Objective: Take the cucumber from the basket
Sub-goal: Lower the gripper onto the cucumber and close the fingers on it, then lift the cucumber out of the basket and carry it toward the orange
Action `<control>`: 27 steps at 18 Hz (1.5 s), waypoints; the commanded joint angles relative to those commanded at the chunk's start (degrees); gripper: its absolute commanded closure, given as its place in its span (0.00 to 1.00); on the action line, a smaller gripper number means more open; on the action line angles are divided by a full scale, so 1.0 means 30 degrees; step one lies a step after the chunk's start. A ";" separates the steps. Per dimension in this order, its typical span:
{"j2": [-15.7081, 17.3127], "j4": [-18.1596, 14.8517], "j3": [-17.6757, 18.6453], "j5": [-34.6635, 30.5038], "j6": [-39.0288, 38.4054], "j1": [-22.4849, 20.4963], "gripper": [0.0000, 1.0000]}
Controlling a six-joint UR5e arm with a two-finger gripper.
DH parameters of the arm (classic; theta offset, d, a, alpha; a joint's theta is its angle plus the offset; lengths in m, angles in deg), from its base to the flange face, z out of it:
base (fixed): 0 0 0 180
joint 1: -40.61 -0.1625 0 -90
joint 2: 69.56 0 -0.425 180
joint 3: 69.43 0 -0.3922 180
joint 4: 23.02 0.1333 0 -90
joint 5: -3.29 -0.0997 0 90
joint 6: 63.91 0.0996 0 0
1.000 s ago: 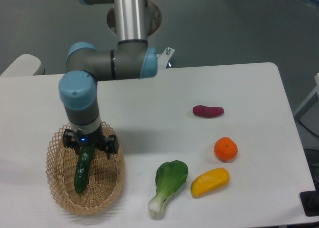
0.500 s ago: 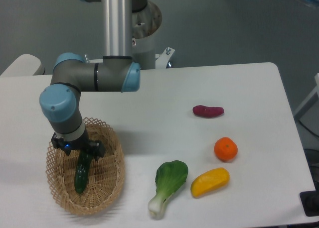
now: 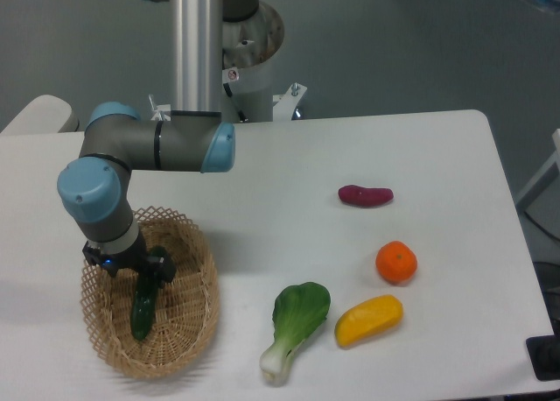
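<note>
Your pincer (image 3: 140,279) is down inside the basket (image 3: 191,335), right over the upper end of the cucumber (image 3: 143,306). The fingers are apart, not clamped on it. Cucumber lies in the basket's left half, running lengthwise, lower end toward the basket's near rim, upper end under the pincer. Basket sits on the counter (image 3: 289,173) at its front-left corner.

Everything else is to the right of the basket, on the counter: bok choy (image 3: 294,326) nearest, just off its right rim; yellow vegetable (image 3: 368,320) past that; orange (image 3: 396,262) beyond and slightly further back; purple sweet potato (image 3: 365,195) further back again, well apart from the basket.
</note>
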 joint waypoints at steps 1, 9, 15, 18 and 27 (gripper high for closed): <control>0.0000 0.0000 0.0000 0.0029 0.0000 0.0000 0.15; 0.0117 -0.0146 -0.0204 0.0087 -0.0059 0.0000 0.79; 0.0293 -0.0175 -0.0439 0.0088 0.0088 -0.0029 0.80; 0.0555 -0.0292 -0.0994 0.0058 0.0146 -0.0087 0.81; 0.2898 -0.0497 -0.1055 0.0175 0.3596 -0.2574 0.80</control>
